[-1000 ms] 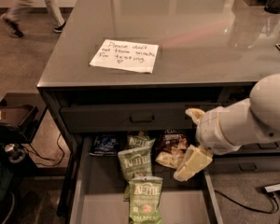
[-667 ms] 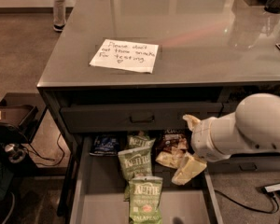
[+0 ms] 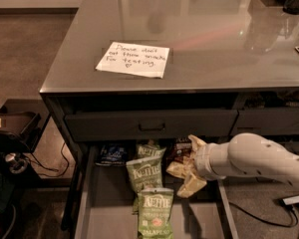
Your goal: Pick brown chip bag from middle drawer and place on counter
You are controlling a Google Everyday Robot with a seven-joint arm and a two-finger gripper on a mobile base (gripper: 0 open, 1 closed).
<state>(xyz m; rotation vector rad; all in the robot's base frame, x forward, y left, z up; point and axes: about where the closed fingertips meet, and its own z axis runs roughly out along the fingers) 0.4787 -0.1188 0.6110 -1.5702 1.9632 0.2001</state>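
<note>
**Get a good hold first**

The gripper (image 3: 194,164) is inside the middle drawer (image 3: 107,205), with its fingers apart. The brown chip bag (image 3: 179,151) lies just at its 10 o'clock. Close softly around the bag, then lift it to the counter (image 3: 214,49) at 12 o'clock.

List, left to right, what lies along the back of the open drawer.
Dark blue bag, green Kettle bag, brown chip bag, then the gripper, over the middle drawer's right side.
</note>
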